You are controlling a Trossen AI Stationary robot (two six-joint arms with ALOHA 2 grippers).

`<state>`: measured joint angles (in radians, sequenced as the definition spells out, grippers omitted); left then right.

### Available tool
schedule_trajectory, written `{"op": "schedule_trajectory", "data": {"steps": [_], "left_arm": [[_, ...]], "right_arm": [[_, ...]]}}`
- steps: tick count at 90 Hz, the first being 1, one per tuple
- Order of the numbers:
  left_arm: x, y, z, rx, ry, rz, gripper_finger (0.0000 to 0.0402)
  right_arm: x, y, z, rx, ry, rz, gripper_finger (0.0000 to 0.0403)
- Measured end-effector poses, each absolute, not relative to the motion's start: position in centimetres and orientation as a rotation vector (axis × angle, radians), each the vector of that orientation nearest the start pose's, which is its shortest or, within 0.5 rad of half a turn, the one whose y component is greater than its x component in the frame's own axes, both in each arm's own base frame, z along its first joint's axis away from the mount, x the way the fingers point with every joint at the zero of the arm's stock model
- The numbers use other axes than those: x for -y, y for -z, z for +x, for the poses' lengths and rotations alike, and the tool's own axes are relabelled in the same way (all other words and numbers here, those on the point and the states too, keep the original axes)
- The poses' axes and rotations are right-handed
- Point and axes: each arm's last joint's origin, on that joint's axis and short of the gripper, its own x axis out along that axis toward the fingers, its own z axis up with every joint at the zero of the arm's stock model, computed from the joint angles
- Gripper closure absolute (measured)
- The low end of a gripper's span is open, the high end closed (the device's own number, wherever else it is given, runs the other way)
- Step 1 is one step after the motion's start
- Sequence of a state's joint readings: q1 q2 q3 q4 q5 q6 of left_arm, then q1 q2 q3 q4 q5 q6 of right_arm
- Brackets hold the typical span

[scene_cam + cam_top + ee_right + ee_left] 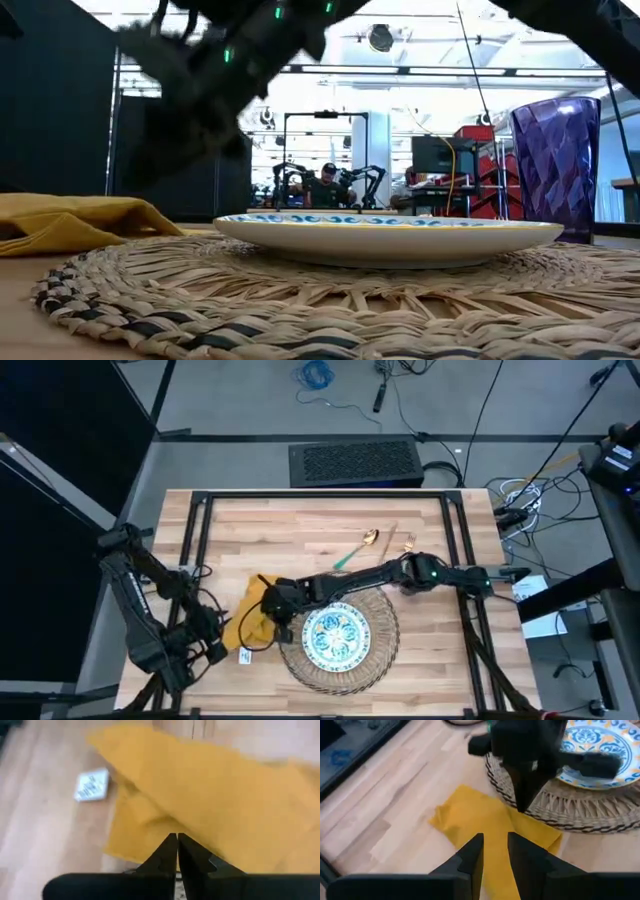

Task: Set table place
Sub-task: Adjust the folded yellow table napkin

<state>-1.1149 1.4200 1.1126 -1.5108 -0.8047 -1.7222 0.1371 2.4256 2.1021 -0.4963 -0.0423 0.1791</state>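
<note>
While the right end effector [177,842] hovered over the yellow napkin [252,613] with fingers pressed together, holding nothing, the left end effector [495,851] stood narrowly parted beside it. The napkin lay on the tabletop's [300,530] left side, touching the straw mat [385,630]; the arm hid part of the plate [337,637].

A robotics lab: a butcher-block table [320,520] on a black metal frame stands on grey flooring strewn with cables [520,495], while beyond it a seated person [326,186] works among other robot arms [362,180] under ceiling lights.
</note>
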Motion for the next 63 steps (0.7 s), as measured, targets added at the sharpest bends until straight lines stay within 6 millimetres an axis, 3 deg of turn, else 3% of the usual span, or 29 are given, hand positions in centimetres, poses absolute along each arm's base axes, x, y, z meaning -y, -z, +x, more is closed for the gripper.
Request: {"op": "schedule_trajectory", "data": {"steps": [16,32,48,63], "left_arm": [[17.8,-26.3,11.2,-0.692,-0.593,-0.070,0.0327],[18.2,-24.9,11.5,-0.699,-0.595,-0.137,0.0327],[18.2,-23.2,12.9,-0.771,-0.614,-0.230,0.0327],[17.0,-22.6,16.1,-0.892,-0.592,-0.219,0.0327]], "right_arm": [[-7.2,-22.8,51.8,-0.797,-0.100,0.067,0.0403],[-6.3,-26.1,48.9,-0.903,0.072,-0.082,0.0403],[-5.4,-26.9,46.1,-1.099,0.217,-0.187,0.0403],[-5.0,-27.4,44.7,-1.142,0.280,-0.225,0.0403]]}}
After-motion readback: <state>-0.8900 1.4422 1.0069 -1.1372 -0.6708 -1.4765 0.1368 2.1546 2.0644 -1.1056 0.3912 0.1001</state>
